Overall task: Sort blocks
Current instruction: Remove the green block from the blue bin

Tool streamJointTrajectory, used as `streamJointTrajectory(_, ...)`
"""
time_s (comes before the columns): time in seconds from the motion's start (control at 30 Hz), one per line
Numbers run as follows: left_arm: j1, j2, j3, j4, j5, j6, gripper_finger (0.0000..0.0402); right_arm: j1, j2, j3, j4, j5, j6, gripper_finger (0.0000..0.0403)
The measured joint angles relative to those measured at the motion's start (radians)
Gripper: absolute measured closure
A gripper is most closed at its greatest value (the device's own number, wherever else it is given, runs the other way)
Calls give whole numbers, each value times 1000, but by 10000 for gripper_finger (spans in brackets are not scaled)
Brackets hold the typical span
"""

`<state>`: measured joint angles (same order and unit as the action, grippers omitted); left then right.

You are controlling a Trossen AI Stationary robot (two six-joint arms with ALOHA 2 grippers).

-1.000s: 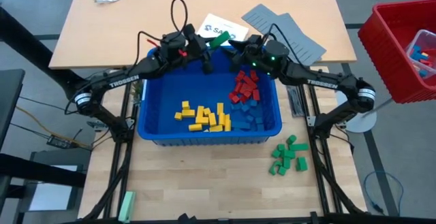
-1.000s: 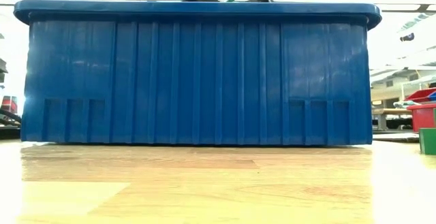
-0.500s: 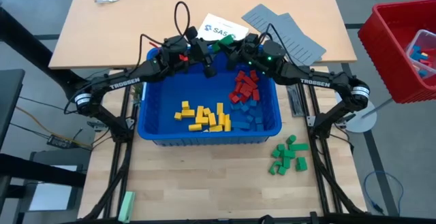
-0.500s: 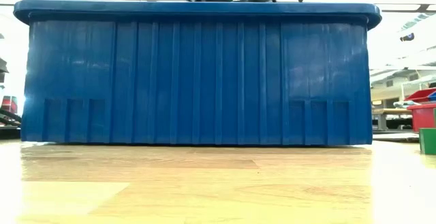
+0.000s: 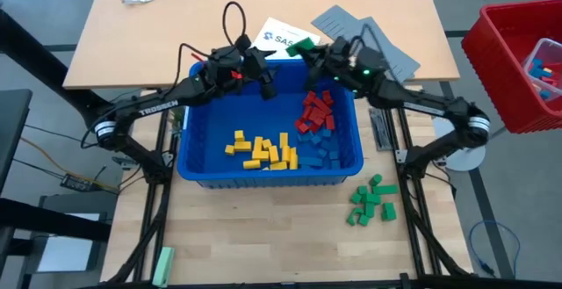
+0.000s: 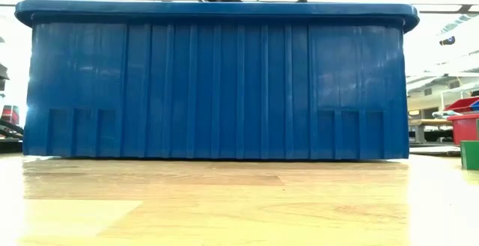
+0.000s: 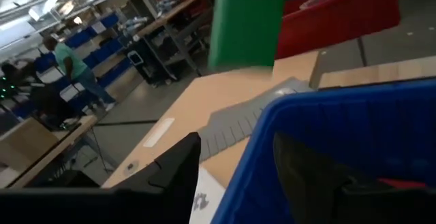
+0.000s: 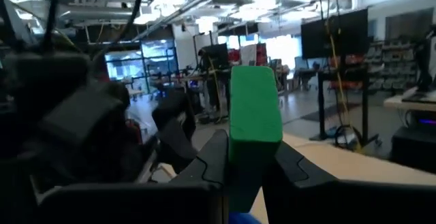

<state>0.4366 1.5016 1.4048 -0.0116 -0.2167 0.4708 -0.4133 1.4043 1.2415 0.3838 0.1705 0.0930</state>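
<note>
One green block [image 8: 255, 101] is being pinched by the right gripper [image 8: 245, 163], left gripper [image 5: 263, 76] spread, needing carriage to the green pile [image 5: 372, 201]

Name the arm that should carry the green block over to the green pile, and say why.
Right. The right gripper is shut on the green block above the blue bin's far rim, and the green pile lies on its side of the table. The left gripper is open, holding nothing.
</note>
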Motion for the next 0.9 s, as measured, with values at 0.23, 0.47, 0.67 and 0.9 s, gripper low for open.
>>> streamJointTrajectory(0.23,4,-55,0,-72,0,-30,203,25,-205,0,-322,-24,-50,361)
streamJointTrajectory(0.47,5,-78,0,-176,-1,-28,203,106,-408,0,-724,-31,7,361)
streamJointTrajectory(0.67,5,-69,0,-202,-1,-29,202,185,-530,0,-999,-3,153,361)
streamJointTrajectory(0.9,5,-69,0,-202,-1,-30,202,271,-554,0,-1194,-418,386,361)
